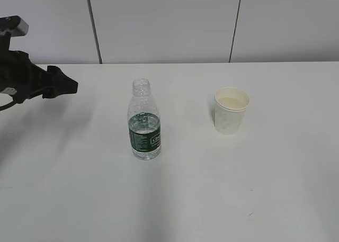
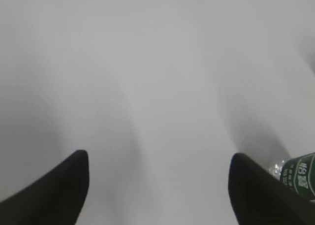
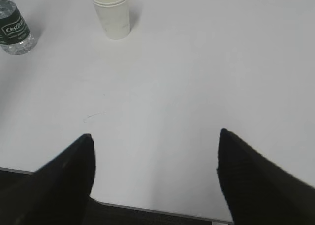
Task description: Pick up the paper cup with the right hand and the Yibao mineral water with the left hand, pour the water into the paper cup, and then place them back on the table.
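White surface [image 1: 175,199] carries bottle [image 1: 143,120] and cup [image 1: 231,110] at center, apart for separate grasps; both end effectors [image 2: 157,185] [image 3: 155,171] released.

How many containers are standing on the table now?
2. The Yibao mineral water stands upright near the middle of the table; the paper cup stands apart to its right. None seems hidden.

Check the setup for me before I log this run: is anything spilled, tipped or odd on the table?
Nothing stands out. The Yibao mineral water stands upright, uncapped and partly filled; the paper cup stands upright, apart from it. No puddle shows on the table, only faint specks. Both grippers, left and right, are open and empty.
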Robot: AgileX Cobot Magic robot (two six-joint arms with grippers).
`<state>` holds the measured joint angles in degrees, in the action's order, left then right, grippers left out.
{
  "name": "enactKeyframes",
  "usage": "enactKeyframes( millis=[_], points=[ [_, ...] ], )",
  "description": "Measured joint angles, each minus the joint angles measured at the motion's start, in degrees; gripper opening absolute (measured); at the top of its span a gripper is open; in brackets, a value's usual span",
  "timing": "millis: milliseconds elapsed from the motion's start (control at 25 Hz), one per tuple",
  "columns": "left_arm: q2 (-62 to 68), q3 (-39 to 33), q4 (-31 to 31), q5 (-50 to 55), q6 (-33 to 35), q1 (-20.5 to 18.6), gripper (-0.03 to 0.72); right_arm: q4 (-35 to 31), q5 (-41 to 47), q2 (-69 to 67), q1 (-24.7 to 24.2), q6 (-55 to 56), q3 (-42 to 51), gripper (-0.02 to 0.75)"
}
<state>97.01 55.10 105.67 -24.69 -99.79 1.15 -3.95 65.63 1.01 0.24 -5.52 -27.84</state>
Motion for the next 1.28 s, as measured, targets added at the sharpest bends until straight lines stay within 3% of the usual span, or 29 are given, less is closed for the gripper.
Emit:
enactKeyframes(
  millis=[280, 520, 680, 760, 1040, 1160, 1280],
  points=[
    [0.0, 0.0, -0.8, 0.0, 0.8, 0.0, 0.531, 0.0, 0.0, 0.0, 0.0, 0.0, 0.0, 0.593],
    [-0.1, 0.0, -13.8, 0.3, 14.1, 1.0, 0.531, 0.0, 0.0, 0.0, 0.0, 0.0, 0.0, 0.593],
    [-2.0, -0.9, -34.2, 3.6, 31.3, 1.2, 0.531, 0.0, 0.0, 0.0, 0.0, 0.0, 0.0, 0.599],
    [-3.4, -1.1, -44.9, 10.2, 43.7, 1.9, 0.531, 0.0, 0.0, 0.0, 0.0, 0.0, 0.0, 0.594],
    [-6.1, -1.1, -82.9, 44.3, 89.8, 5.3, 0.531, 0.0, 0.0, 0.0, 0.0, 0.0, 0.0, 0.597],
    [-8.8, -1.1, -95.9, 56.4, 99.2, 5.7, 0.531, 0.0, 0.0, 0.0, 0.0, 0.0, 0.0, 0.593],
    [-13.6, -1.4, -100.6, 62.8, 102.6, 5.7, 0.531, 0.0, 0.0, 0.0, 0.0, 0.0, 0.0, 0.593]
  ],
)
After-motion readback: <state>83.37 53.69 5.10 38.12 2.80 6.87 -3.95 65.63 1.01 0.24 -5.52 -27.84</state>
